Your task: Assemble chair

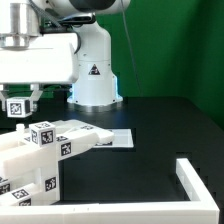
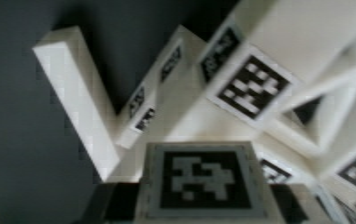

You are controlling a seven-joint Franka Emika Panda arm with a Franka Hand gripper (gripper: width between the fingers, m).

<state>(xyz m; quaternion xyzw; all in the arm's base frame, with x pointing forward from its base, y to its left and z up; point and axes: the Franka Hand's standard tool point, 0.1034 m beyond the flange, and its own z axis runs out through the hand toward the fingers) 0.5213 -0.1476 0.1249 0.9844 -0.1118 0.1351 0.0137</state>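
My gripper (image 1: 20, 103) hangs at the exterior view's left, shut on a small white chair piece (image 1: 15, 109) with a black-and-white tag on its face. In the wrist view the gripper (image 2: 196, 203) shows that tagged piece (image 2: 196, 178) filling the gap between the dark fingers (image 2: 122, 197). Just below lie the other white chair parts (image 1: 55, 143): chunky tagged blocks and a long panel, stacked together at the left front. From the wrist, these parts (image 2: 246, 85) appear as slanted white bars with tags. The held piece hovers close above them; I cannot tell whether they touch.
The marker board (image 1: 116, 138) lies flat on the black table in front of the robot base (image 1: 95, 75). A low white L-shaped corner rail (image 1: 196, 180) stands at the front right. A green curtain closes the back.
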